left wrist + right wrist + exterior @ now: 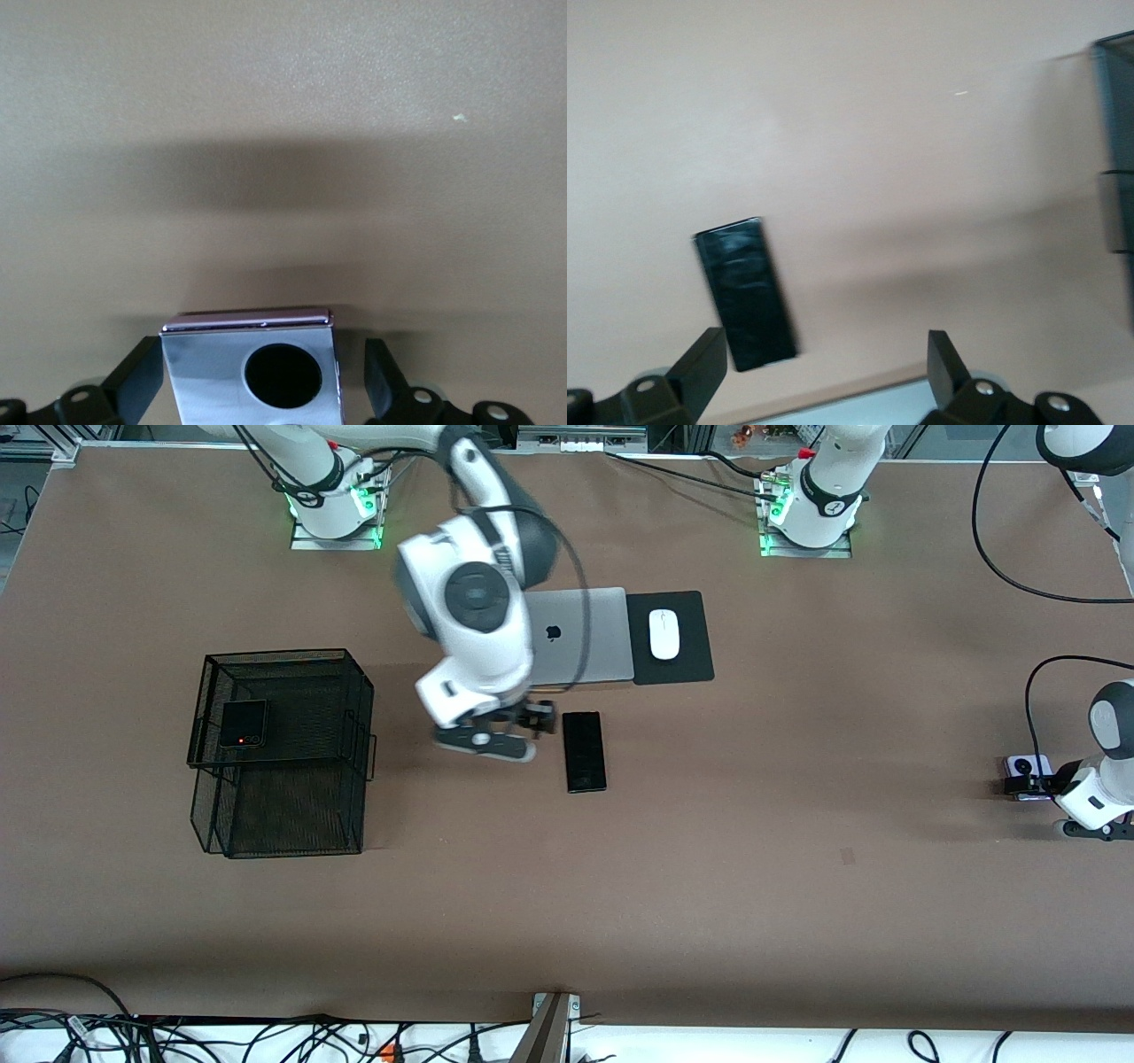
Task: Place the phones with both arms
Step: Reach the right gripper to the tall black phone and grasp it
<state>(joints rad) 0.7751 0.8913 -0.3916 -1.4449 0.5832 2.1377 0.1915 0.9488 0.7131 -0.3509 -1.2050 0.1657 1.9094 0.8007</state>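
The lilac-white phone lies flat near the left arm's end of the table. My left gripper is low around it, open, one finger on each side of the phone, with a gap showing at one finger. The long slim black phone lies on the table in front of the laptop. My right gripper hangs open just beside it, holding nothing. The small black flip phone rests on the upper tier of the black mesh basket.
A silver laptop, shut, lies next to a black pad with a white mouse. The basket's wall shows in the right wrist view. Cables run along the table's near edge.
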